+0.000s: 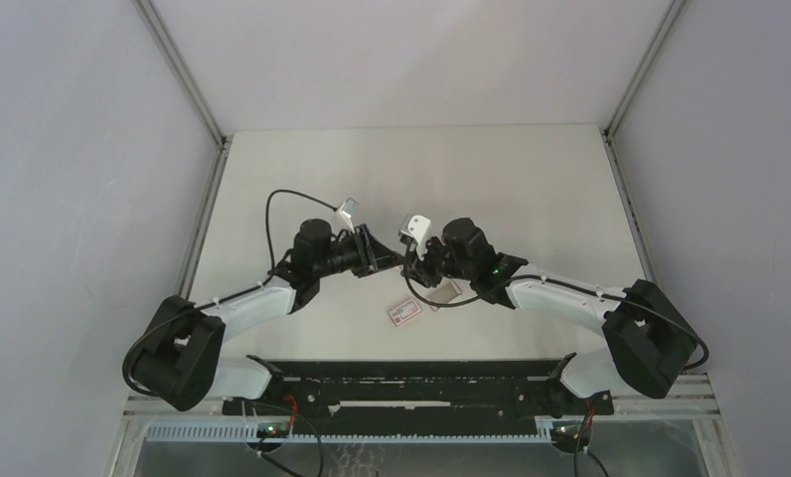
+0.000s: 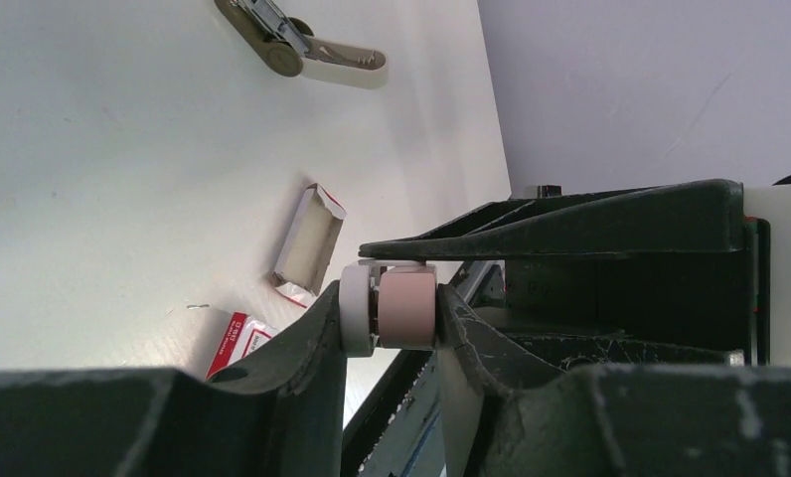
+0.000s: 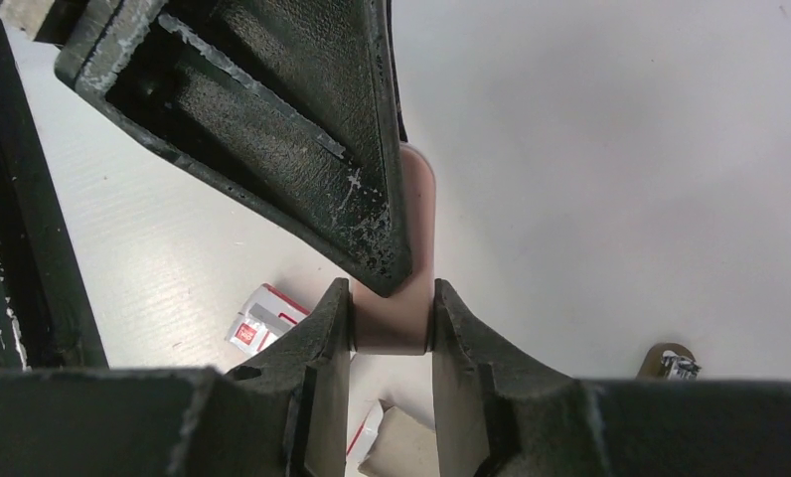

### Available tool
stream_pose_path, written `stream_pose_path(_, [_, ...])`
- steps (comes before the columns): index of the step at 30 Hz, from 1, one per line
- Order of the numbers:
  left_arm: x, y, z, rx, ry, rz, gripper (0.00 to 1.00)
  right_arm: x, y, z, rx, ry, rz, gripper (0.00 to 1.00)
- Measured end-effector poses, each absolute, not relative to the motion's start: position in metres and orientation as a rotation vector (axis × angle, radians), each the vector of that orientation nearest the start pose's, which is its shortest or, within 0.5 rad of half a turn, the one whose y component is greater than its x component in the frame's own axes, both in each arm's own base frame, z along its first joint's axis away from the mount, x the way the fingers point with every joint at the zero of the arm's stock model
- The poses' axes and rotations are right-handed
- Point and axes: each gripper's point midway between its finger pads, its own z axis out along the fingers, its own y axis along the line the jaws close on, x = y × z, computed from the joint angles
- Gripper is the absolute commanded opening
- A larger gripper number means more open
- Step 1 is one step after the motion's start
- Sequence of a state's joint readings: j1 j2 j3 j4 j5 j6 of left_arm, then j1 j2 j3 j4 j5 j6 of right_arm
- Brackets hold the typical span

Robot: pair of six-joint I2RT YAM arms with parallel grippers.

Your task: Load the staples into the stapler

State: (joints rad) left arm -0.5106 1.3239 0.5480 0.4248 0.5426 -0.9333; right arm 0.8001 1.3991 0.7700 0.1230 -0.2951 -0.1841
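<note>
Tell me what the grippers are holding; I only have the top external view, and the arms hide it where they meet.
Observer: In the left wrist view, the left gripper is shut on a small pink-and-white stapler.
Operator: And the right one?
Observer: The right wrist view shows the right gripper clamped on the pink body of the same stapler.
Operator: Is there anything on the table that I'm missing?
Observer: A tan toothed tool lies on the table, well apart from the stapler.
</note>
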Motion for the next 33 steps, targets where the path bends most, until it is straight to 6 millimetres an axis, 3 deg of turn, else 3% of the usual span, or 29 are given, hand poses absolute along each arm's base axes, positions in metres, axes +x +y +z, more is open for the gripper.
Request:
stream_pose_path(4, [0.255,-0.279,0.147,-0.046,2.163,-1.422,0.00,0.249,0.319,0.125,-1.161,1.775,0.676,0.00])
stream_pose_path(5, [0.256,-0.278,0.149,-0.046,2.158,-1.421,0.10,0.250,0.320,0.125,-1.159,1.771,0.676,0.00])
stream_pose_path(8, [0.256,-0.278,0.151,-0.047,2.150,-1.418,0.66,0.251,0.320,0.128,-1.155,1.761,0.677,0.00])
stream_pose_path(9, [0.256,-0.278,0.151,-0.048,2.150,-1.421,0.78,0.250,0.320,0.128,-1.153,1.759,0.678,0.00])
stream_pose_path(11, [0.253,-0.280,0.153,-0.031,2.145,-1.430,0.88,0.250,0.320,0.128,-1.152,1.758,0.676,0.00])
stream_pose_path(17, [0.253,-0.280,0.158,-0.022,2.127,-1.425,0.95,0.252,0.317,0.129,-1.135,1.766,0.659,0.00])
stream_pose_path(21, [0.259,-0.265,0.163,-0.062,2.104,-1.307,0.99,0.260,0.311,0.127,-1.087,1.799,0.624,0.00])
stream_pose_path(24, [0.273,-0.232,0.183,-0.143,2.015,-1.185,1.00,0.271,0.307,0.115,-1.052,1.871,0.590,0.00])
stream_pose_path(27, [0.290,-0.181,0.209,-0.253,1.890,-1.042,1.00,0.286,0.312,0.099,-1.030,1.957,0.548,0.00])
stream_pose_path(30, [0.295,-0.135,0.218,-0.317,1.846,-0.887,1.00,0.301,0.322,0.087,-1.018,2.023,0.523,0.00])
stream_pose_path(33, [0.295,-0.102,0.218,-0.356,1.860,-0.770,1.00,0.317,0.339,0.077,-1.025,2.063,0.495,0.00])
